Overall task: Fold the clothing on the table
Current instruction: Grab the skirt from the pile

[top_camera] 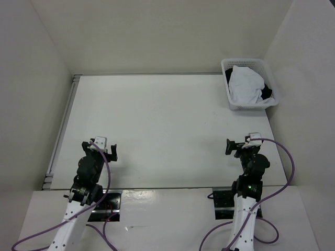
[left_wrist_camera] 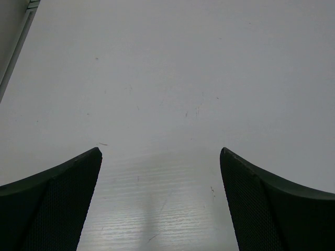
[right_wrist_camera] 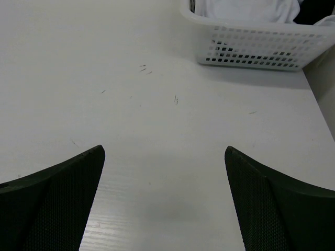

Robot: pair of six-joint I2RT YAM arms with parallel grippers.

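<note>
Lying in basket [top_camera: 250, 106], clothing [top_camera: 245, 86], black garment [top_camera: 266, 93]

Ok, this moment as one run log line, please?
fold: not started | clothing: bunched in basket | basket: table far right corner | left gripper: open, empty | right gripper: open, empty

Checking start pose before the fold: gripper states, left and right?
Left gripper: open, holding nothing.
Right gripper: open, holding nothing.
</note>
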